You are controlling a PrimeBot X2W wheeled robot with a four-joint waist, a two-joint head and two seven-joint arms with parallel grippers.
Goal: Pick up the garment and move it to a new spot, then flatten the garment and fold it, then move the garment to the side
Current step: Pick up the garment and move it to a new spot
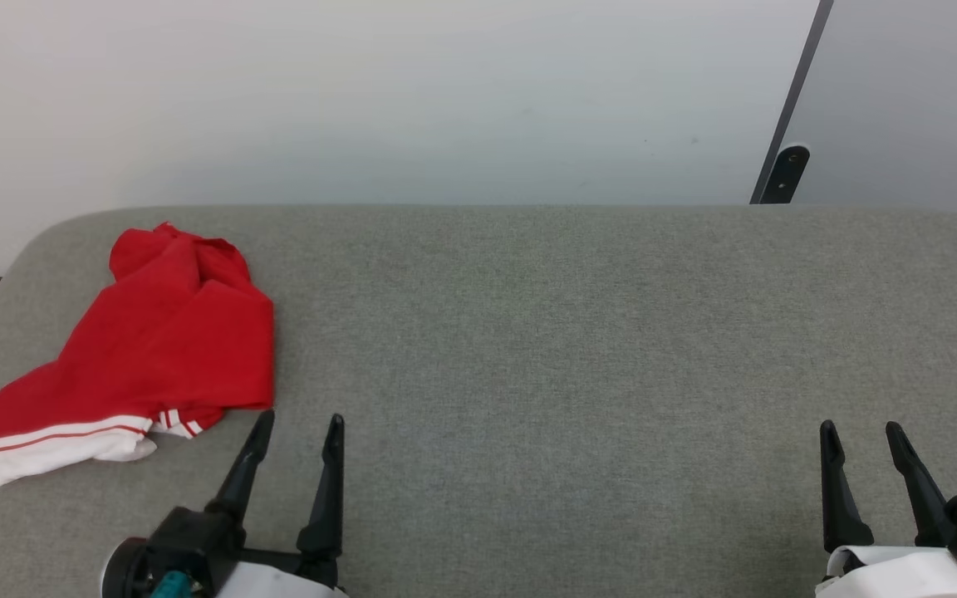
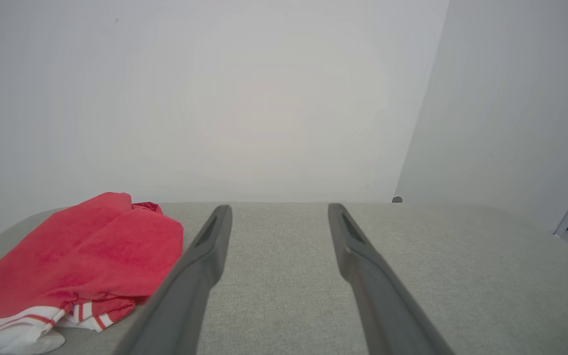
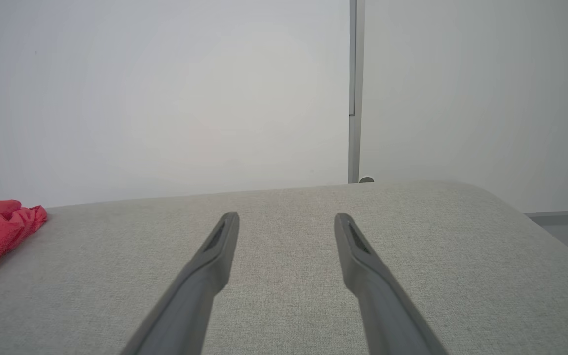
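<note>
Bright, even, diffuse light, barely any shadows. In both wrist views the white wall (image 2: 264, 98) glows palest at centre and greys toward the corners. The grey fabric surface (image 1: 570, 332) shows a sharp weave.

Red garment (image 1: 163, 340), loosely crumpled, white striped sleeve frontmost, far left of grey surface (image 1: 570, 349)

Head camera: set high, looking forward and down across the grey table (image 1: 528, 332) toward the pale wall (image 1: 445, 100). Left wrist camera: low and close over the table, facing that wall along its own fingers (image 2: 202, 256). Right wrist camera: equally low, set further right. All three views share the garment (image 1: 154, 332) at the table's left end.
</note>
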